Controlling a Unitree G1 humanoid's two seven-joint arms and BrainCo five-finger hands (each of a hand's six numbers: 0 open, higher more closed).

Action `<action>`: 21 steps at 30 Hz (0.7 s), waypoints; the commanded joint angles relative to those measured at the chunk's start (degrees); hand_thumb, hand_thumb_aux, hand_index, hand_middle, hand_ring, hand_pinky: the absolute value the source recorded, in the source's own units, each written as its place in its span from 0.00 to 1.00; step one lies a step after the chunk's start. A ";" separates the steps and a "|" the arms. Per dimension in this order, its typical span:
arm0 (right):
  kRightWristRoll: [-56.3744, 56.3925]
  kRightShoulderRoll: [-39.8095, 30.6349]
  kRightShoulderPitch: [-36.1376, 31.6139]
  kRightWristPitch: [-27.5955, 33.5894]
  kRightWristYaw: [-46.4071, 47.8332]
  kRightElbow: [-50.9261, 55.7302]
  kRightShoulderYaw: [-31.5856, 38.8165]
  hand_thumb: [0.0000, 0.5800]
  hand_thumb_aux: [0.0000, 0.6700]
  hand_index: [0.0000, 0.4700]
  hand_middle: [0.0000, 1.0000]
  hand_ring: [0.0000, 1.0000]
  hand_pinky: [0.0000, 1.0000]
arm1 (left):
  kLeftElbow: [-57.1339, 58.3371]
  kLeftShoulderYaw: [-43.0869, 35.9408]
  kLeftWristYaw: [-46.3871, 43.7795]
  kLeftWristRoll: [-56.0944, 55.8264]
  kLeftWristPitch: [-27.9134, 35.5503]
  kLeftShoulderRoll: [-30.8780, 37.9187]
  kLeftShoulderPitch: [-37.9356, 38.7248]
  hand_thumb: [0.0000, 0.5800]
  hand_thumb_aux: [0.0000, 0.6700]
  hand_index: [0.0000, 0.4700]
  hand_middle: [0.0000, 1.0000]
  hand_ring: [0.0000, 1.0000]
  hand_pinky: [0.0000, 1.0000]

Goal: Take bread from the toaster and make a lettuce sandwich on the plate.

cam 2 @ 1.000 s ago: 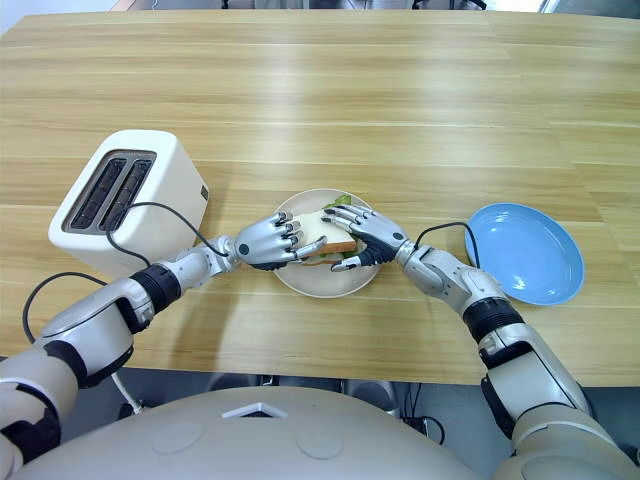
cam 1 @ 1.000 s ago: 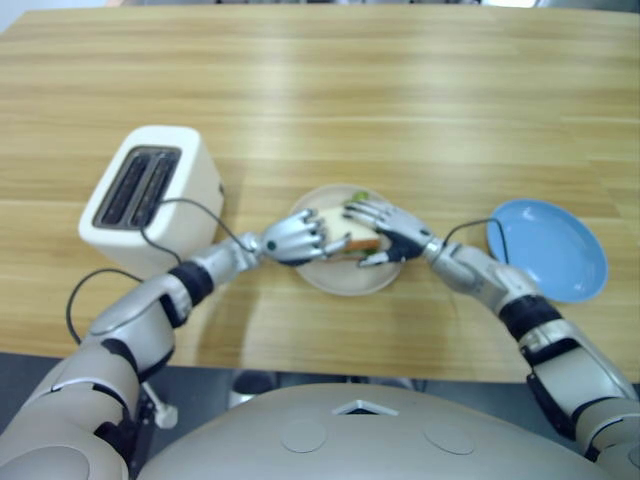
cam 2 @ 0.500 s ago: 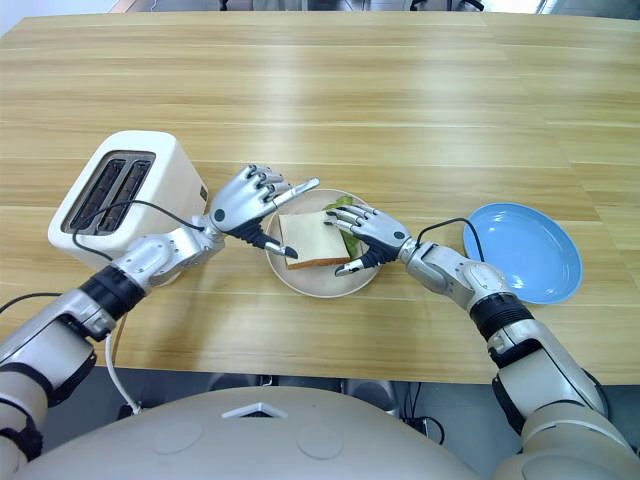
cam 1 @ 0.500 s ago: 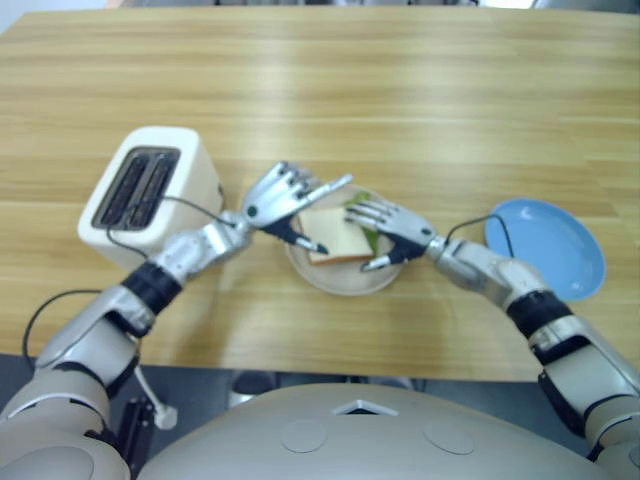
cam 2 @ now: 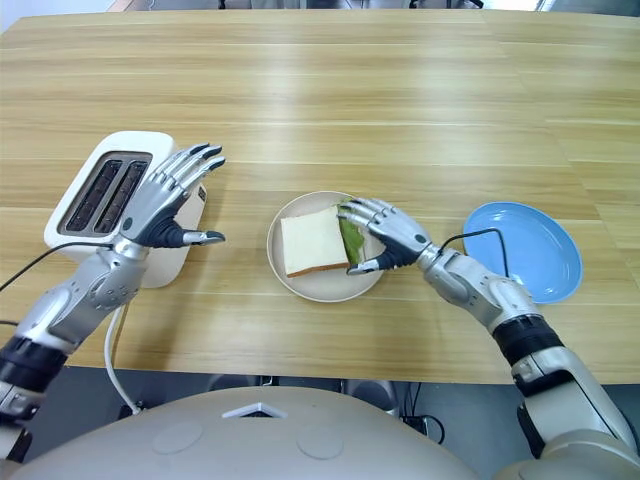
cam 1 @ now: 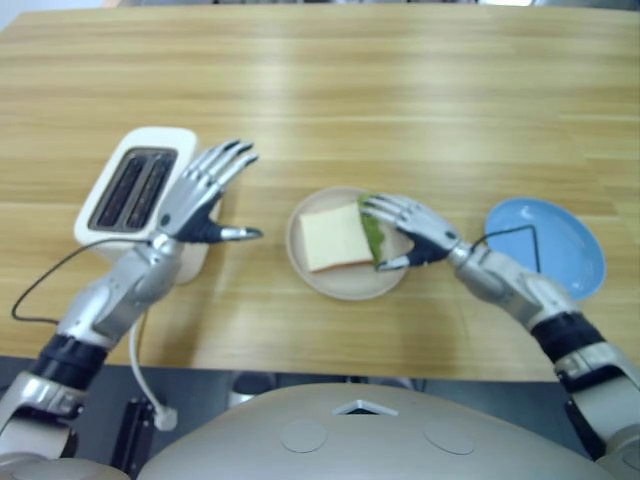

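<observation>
A second before, both of my hands had been closed in over the sandwich on the plate; since then my left robot hand (cam 2: 170,205) had let go of the bread, lifted away and swung left. It hung in front of the toaster's (cam 2: 95,200) right side, above the counter (cam 2: 350,100), palm turned toward the plate, fingers spread wide apart and straight, thumb pointing right, holding nothing. My right robot hand (cam 2: 390,235) had slid to the right and hovered low over the right part of the plate (cam 2: 320,288). Its fingers were apart and only lightly bent, their tips at the lettuce (cam 2: 352,240), the thumb low near the plate's near-right rim, and nothing was clamped in it. With both hands off it, the bread (cam 2: 310,243) lay flat and uncovered on the left and middle of the plate, a strip of lettuce showing along its right edge. My right forearm stretched back to the near right, passing just beside the blue plate (cam 2: 525,250), which lay on the counter to the right of the sandwich plate. The toaster stood at the left, well apart from the plate.
</observation>
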 commanded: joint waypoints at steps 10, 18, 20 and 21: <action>33.49 -6.48 17.04 -3.93 18.71 -17.77 -12.09 0.00 0.00 0.00 0.45 0.45 0.45 | -5.23 4.80 -20.99 -6.53 -6.34 3.30 18.21 0.00 0.00 0.00 0.30 0.30 0.30; 36.45 -12.36 28.51 -1.15 37.24 -15.91 -6.79 1.00 1.00 0.98 1.00 1.00 1.00 | -3.13 -1.75 -31.08 -5.39 -9.50 1.09 20.11 1.00 1.00 0.98 1.00 1.00 1.00; 33.96 -11.76 27.85 0.71 40.90 -13.95 -4.22 1.00 1.00 0.98 1.00 1.00 1.00 | -0.80 -3.91 -31.81 -3.88 -10.05 -0.69 18.69 1.00 1.00 0.98 1.00 1.00 1.00; 32.67 -11.09 26.99 1.50 42.53 -12.58 -2.89 1.00 1.00 0.98 1.00 1.00 1.00 | 0.96 -5.07 -31.75 -2.33 -10.40 -1.85 17.45 1.00 1.00 0.98 1.00 1.00 1.00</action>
